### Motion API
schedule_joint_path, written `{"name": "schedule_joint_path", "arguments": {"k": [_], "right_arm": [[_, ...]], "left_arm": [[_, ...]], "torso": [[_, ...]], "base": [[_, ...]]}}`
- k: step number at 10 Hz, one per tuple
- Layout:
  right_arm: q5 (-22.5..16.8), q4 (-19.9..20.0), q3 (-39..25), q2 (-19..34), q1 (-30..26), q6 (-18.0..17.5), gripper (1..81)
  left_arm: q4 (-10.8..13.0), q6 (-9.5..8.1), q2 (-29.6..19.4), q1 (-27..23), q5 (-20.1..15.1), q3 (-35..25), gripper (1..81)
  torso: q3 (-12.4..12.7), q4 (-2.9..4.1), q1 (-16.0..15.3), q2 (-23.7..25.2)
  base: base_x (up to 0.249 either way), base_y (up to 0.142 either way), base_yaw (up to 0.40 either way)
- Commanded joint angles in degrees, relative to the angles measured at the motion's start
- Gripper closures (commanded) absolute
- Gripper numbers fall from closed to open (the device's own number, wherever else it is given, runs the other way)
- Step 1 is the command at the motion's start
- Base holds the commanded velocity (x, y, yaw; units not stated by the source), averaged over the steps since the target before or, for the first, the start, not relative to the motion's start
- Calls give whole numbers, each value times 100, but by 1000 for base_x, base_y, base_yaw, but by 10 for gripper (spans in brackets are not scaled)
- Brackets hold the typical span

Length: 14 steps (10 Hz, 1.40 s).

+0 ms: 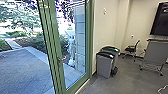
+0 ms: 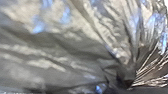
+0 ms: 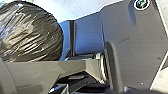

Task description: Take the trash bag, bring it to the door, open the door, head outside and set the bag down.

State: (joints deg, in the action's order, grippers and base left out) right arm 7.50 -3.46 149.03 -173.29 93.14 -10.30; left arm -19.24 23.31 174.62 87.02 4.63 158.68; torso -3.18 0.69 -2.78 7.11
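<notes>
The black trash bag (image 2: 75, 50) shows close up in the left wrist view, its folds drawn together where my left gripper (image 2: 128, 83) is shut on it. Its round, shiny body, the trash bag (image 3: 32, 32), is beside the robot's base in the right wrist view. The green-framed glass door (image 1: 56, 50) stands in front of me in the head view, with a handle (image 1: 60, 59) on its upright. Whether the door is open I cannot tell. The state of my right gripper cannot be made out.
Two bins (image 1: 105, 65) stand against the wall right of the door frame. Farther right are a chair (image 1: 131, 50), a wheeled board (image 1: 155, 53) and a wall screen (image 1: 161, 20). Paving (image 1: 22, 70) lies outside; a pale shape (image 1: 71, 47), perhaps a person, is behind the glass.
</notes>
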Motion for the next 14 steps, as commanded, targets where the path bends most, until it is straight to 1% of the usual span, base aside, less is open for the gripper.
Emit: {"name": "schedule_joint_path", "arguments": {"k": [1, 8, 14], "right_arm": [[-345, -67, -51, -77, -256, 63, 10], [-345, -67, -51, -86, -255, 63, 10], [-345, -67, -51, -86, -256, 63, 10]], "left_arm": [[60, 16, 3, -294, -287, 13, 811], [43, 7, 3, -295, -287, 14, 811], [43, 16, -5, -303, -287, 14, 811]], "torso": [[0, 0, 0, 0], [0, 0, 0, 0], [0, 0, 0, 0]], "base": [[160, 0, 0], [160, 0, 0], [170, 74, 0]]}}
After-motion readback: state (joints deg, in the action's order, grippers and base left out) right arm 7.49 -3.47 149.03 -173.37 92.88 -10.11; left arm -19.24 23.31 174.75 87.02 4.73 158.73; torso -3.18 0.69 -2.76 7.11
